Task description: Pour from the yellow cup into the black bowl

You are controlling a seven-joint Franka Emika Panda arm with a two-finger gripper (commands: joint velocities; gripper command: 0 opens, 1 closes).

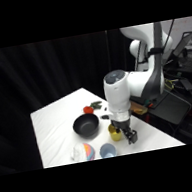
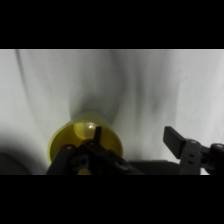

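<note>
Black curtains behind and to the left, and a white tabletop point(image 1: 53, 126) sticking out into the middle of it with a handful of dishes near the front edge. Arm comes in from the upper right and drops down over the yellow cup point(image 1: 114, 132), which sits just right of the black bowl point(image 1: 86, 125) — close, but not touching as far as I can see. Also on there: a pale blue cup point(image 1: 107, 151) and a striped bowl point(image 1: 83, 152) at the front, plus something red point(image 1: 88, 109) behind the black bowl.

In the wrist view the end effector point(image 2: 135, 140) is spread wide. One finger hangs right over the cup's rim, maybe even dipping inside; the other is out over bare cloth, well to the side. So nothing's grabbed yet.

My take on handling: a small plain cup like that is probably light and rigid, with smooth, slightly tapered walls, so it could slip if squeezed low. Pinching the wall at the rim, one finger inside and one outside, looks like the plan, and that should be fine for tipping toward the bowl. Can't tell what's in it; something pale shows at the bottom.
</note>
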